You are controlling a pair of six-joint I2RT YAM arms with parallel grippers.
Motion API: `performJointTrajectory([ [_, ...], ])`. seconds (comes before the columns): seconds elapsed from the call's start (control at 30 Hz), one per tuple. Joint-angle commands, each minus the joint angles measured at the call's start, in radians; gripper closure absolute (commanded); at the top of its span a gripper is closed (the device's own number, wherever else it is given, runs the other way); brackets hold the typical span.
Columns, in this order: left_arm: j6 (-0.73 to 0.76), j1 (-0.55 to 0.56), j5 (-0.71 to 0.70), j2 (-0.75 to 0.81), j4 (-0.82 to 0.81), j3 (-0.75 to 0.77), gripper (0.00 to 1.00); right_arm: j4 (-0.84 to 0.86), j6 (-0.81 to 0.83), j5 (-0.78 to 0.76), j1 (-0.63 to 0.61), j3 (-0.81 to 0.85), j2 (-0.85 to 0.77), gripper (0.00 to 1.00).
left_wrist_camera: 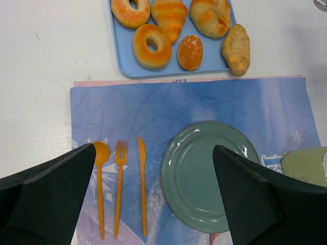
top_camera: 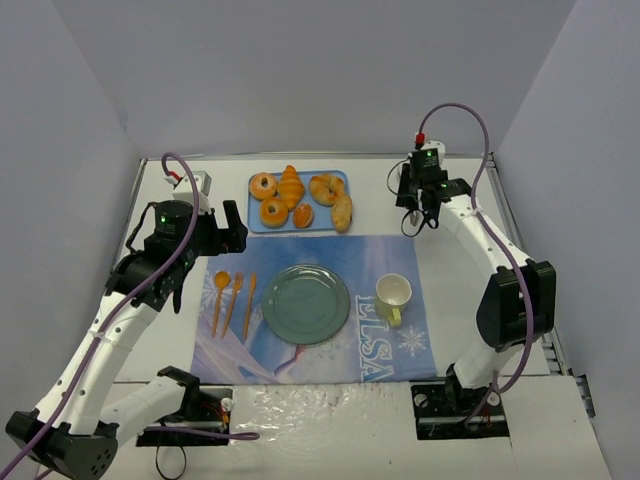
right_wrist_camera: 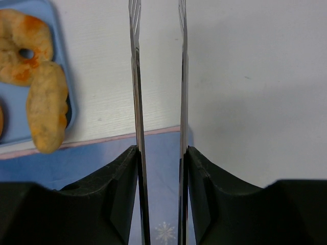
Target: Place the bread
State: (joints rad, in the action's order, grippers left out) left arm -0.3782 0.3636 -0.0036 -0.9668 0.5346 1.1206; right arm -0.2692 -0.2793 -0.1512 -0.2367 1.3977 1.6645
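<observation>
The bread (top_camera: 342, 212) (left_wrist_camera: 236, 49) (right_wrist_camera: 47, 115), a lumpy golden-brown oval roll, lies at the right end of the blue tray (top_camera: 336, 178) (left_wrist_camera: 121, 56) and overhangs its near edge. My right gripper (top_camera: 418, 205) (right_wrist_camera: 159, 148) hovers to the right of it, over the mat's far right corner. It holds a pair of thin metal tongs (right_wrist_camera: 134, 76), whose blades stand apart with nothing between them. My left gripper (top_camera: 232, 228) (left_wrist_camera: 154, 148) is open above the mat, left of the empty green plate (top_camera: 305, 303) (left_wrist_camera: 204, 178).
The tray also holds two ring pastries (top_camera: 263, 186), a croissant (top_camera: 291, 185) and other buns. An orange spoon, fork and knife (top_camera: 233, 298) (left_wrist_camera: 120, 189) lie left of the plate. A pale yellow mug (top_camera: 393, 295) (left_wrist_camera: 306, 166) stands to its right.
</observation>
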Motion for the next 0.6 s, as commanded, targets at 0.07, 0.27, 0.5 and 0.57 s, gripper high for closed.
performJointTrajectory([
  [0.07, 0.002, -0.009, -0.011, 0.000, -0.048, 0.022, 0.03, 0.011, 0.007, 0.050, -0.099, 0.060, -0.090, 0.62],
  [0.27, 0.005, -0.009, -0.015, 0.002, -0.046, 0.023, 0.03, 0.011, -0.003, 0.068, -0.176, 0.041, -0.098, 0.62],
  [0.5, 0.004, -0.011, -0.015, 0.002, -0.044, 0.024, 0.03, 0.017, -0.022, 0.036, -0.276, 0.000, -0.095, 0.62],
  [0.57, 0.004, -0.011, -0.015, 0.001, -0.045, 0.024, 0.03, 0.019, -0.028, 0.021, -0.297, -0.015, -0.094, 0.62],
])
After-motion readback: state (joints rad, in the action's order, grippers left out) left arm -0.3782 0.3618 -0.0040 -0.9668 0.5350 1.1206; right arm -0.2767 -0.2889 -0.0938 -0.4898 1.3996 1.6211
